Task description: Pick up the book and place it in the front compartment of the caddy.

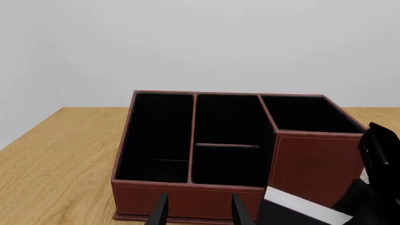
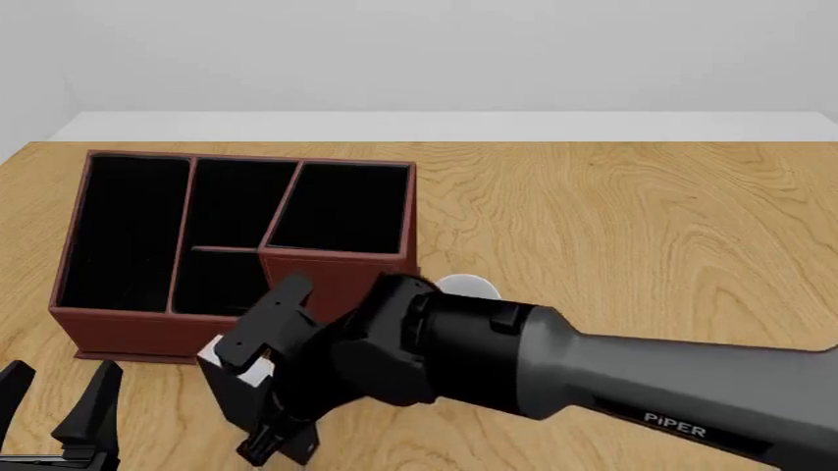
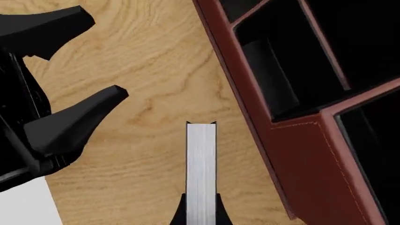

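Note:
The book [image 2: 243, 391], black-covered with a white page block, is held on edge just in front of the caddy [image 2: 118, 324], near its taller corner section. My right gripper [image 2: 269, 442] is shut on it; in the right wrist view the white page edge of the book [image 3: 201, 164] runs out from between the fingers of the right gripper [image 3: 201, 208]. The reddish-brown caddy [image 3: 312, 164] lies beside it, its black compartments holding nothing. My left gripper [image 2: 55, 392] stands open near the table's front left corner. In the left wrist view the left gripper [image 1: 198, 213] faces the caddy [image 1: 187, 199], with the book [image 1: 293, 202] to one side.
A white mug [image 2: 466, 287] peeks out behind the right arm [image 2: 524, 358], next to the caddy's right wall. The right arm crosses the table's front, close to the left gripper's fingers [image 3: 75, 122]. Bare wood lies to the right.

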